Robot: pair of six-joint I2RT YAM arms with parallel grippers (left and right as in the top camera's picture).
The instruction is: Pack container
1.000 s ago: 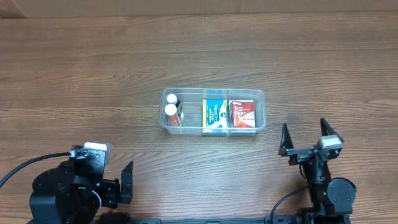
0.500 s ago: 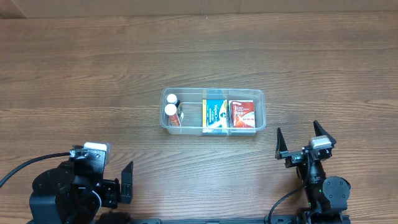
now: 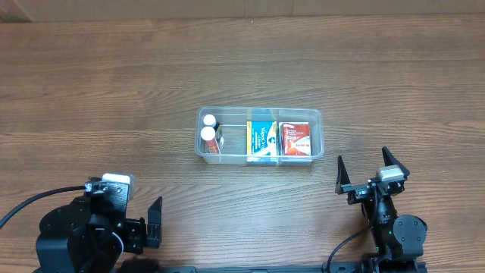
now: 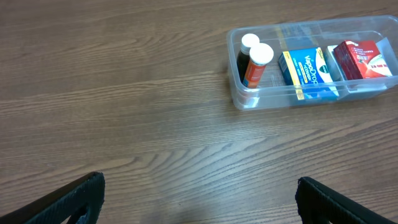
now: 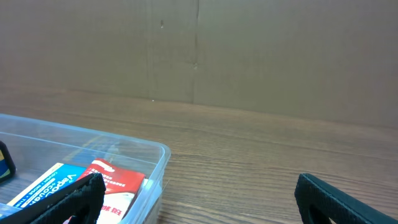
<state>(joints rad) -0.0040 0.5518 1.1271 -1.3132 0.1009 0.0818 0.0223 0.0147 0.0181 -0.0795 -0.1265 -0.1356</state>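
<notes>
The table (image 3: 114, 83) is brown wood-grain laminate, its grain running side to side. Behind its far edge the right wrist view shows a plain brown cardboard wall (image 5: 261, 56) with a vertical seam in it.

The left gripper (image 4: 199, 204) sits at the near left corner of the table, high over the wood. Its jaws are spread wide, with one dark fingertip at each lower corner of the left wrist view and only bare table between them. From there the container (image 3: 261, 111) lies ahead and to the right, well apart from the fingers.

The container rests flat near the middle of the table, with its long side running left to right. Two white-capped bottles (image 3: 208, 135) stand upright at its left end, one just behind the other. A blue-and-yellow box (image 3: 263, 139) sits right of centre and a red box (image 3: 296, 139) lies beside it at the right end.

The right gripper (image 3: 362, 158) is near the table's front edge, to the right of the container and nearer the camera side. Its jaws are parted and hold nothing. In the right wrist view the container's right end, with the red box inside, fills the lower left, by the left fingertip, ahead of the jaws rather than between them.
</notes>
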